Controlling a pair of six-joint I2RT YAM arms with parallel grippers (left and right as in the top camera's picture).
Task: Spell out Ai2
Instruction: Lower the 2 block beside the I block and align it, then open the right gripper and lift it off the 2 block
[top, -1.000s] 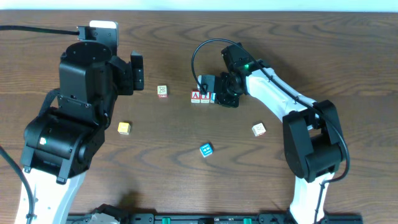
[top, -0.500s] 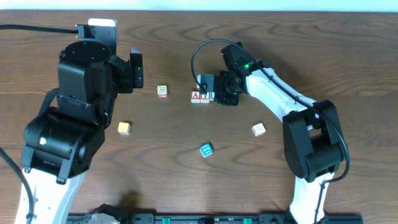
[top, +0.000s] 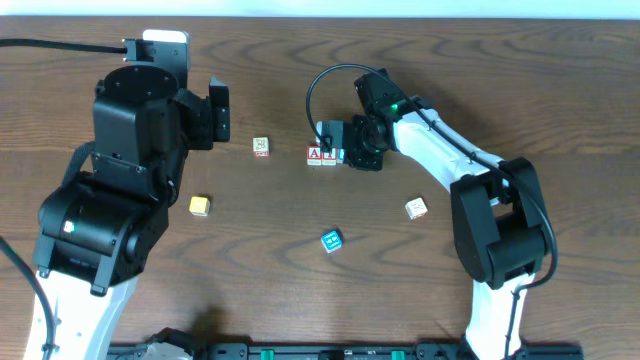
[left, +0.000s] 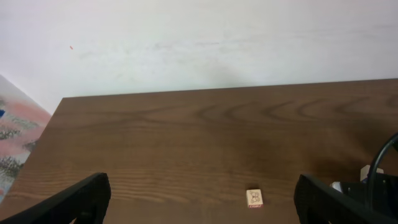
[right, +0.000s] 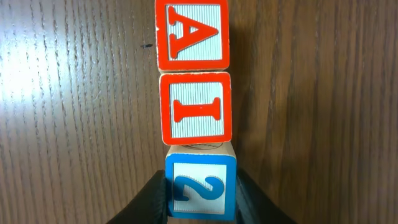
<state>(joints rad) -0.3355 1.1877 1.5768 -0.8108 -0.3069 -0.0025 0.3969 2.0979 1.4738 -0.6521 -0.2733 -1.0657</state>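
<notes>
A red A block (right: 191, 35) and a red I block (right: 196, 108) lie in a row on the table, seen in the overhead view as A (top: 314, 154) and I (top: 328, 154). A blue 2 block (right: 200, 187) sits right after the I, touching it. My right gripper (right: 200, 193) is shut on the blue 2 block, a finger on each side; in the overhead view it (top: 350, 153) is just right of the row. My left gripper (left: 199, 202) is open and empty, held above the table at the left (top: 215, 112).
A cream picture block (top: 261, 146) (left: 254, 198) lies left of the row. A yellow block (top: 200, 205), a blue block (top: 331, 240) and a cream block (top: 416, 208) lie nearer the front. A black cable loops above the right gripper.
</notes>
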